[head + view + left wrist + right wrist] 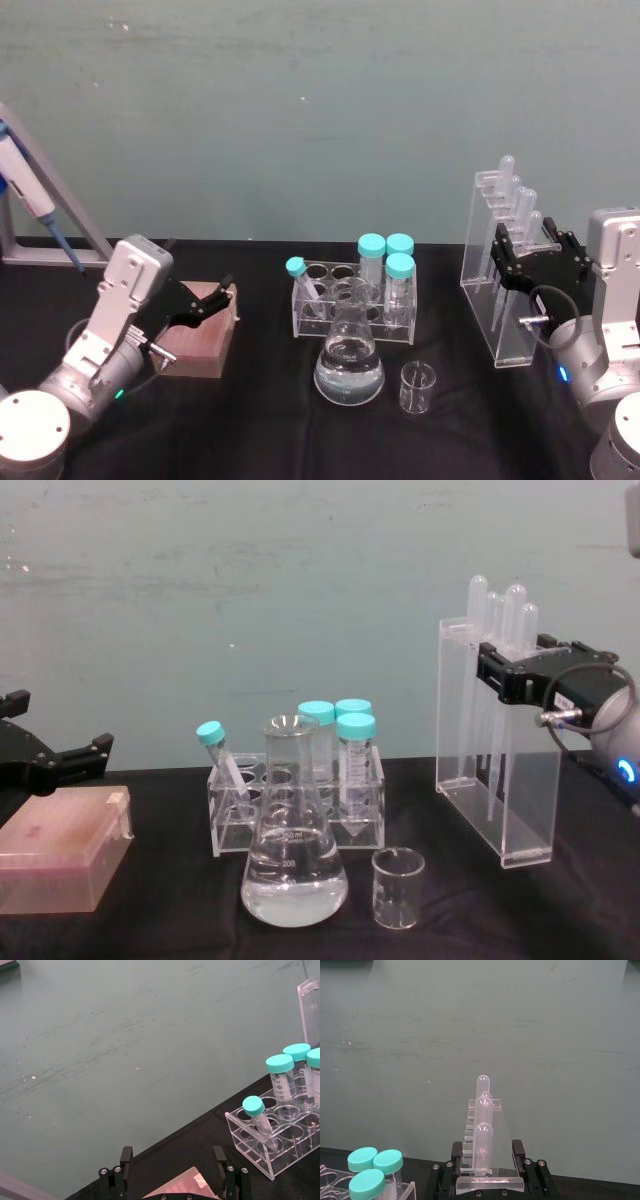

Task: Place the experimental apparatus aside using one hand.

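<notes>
Beaker front-centre | right pincer clamps tube stand, right edge | left pincer parked

The right arm rises from the lower right corner of the head view, its silver wrist bent inward. The right gripper sits at mid-right, its fingers closed from both sides on the upper part of the acrylic stand. The left arm enters from the lower left corner, angled up and inward. The left gripper hangs with its fingers spread apart.
</notes>
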